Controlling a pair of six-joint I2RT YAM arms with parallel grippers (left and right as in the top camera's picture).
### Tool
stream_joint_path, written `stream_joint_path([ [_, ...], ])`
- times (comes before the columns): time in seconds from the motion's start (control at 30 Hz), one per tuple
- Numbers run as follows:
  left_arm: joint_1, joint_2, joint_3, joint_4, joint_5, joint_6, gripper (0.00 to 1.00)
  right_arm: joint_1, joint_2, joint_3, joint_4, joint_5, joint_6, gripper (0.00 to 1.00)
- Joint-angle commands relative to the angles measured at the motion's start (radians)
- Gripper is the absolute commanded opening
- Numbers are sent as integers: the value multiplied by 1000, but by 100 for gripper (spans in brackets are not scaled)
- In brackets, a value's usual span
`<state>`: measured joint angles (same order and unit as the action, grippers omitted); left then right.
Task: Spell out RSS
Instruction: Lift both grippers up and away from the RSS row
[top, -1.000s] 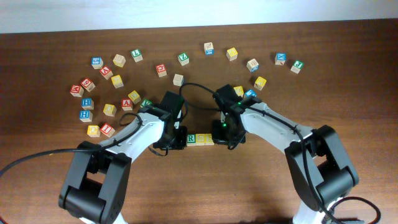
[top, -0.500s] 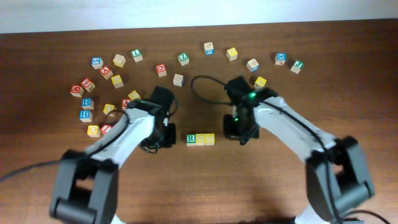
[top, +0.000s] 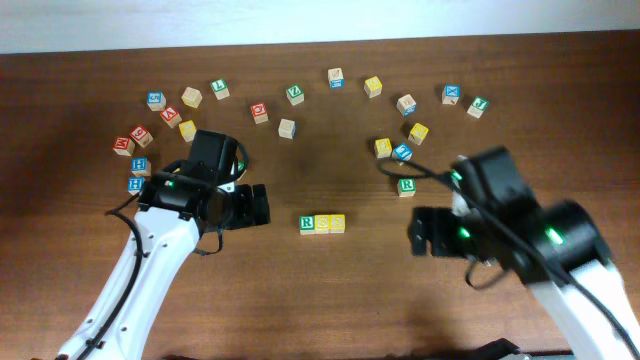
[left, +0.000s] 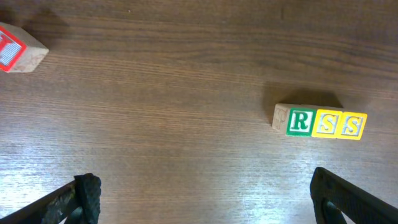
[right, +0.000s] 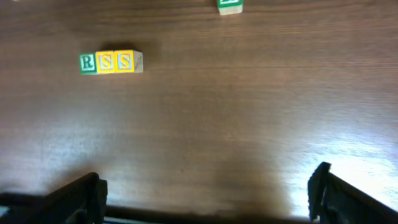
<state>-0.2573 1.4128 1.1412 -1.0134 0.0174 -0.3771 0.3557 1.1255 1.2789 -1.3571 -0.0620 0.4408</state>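
Three cubes stand touching in a row in the middle of the table: a green R cube (top: 307, 222), then two yellow S cubes (top: 322, 223) (top: 337, 223), reading RSS. The left wrist view shows them at upper right: the R (left: 299, 122), then each S (left: 326, 124) (left: 352, 125). They lie at upper left in the right wrist view, the R (right: 87, 62) first. My left gripper (top: 262, 205) (left: 205, 202) is open and empty, left of the row. My right gripper (top: 415, 232) (right: 208, 193) is open and empty, well right of it.
Several other lettered cubes form an arc across the back of the table, with a cluster at the left (top: 140, 165). Another green-lettered cube (top: 406, 186) (right: 229, 5) sits right of the row. A red-lettered cube (left: 15, 51) lies near my left arm.
Both grippers have drawn away from the row of cubes, the left one leftward and the right one rightward and nearer the front. Both have opened wide. The row has stayed in place.
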Motion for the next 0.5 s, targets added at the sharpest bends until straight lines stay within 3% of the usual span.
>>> stream_joint_path([
  [0.0, 3, -5, 12, -1, -17, 4, 99, -3, -146, -34, -31, 37, 1, 96],
  [0.03, 3, -5, 11, 4, -14, 4, 99, -3, -190, -50, -32, 37, 6, 100],
  [0.23, 3, -5, 11, 5, -18, 5, 99, -3, -354, -72, -37, 36, 39, 98],
  [0.47, 3, -5, 11, 5, -18, 5, 99, -3, -370, -72, -48, 37, 38, 98],
])
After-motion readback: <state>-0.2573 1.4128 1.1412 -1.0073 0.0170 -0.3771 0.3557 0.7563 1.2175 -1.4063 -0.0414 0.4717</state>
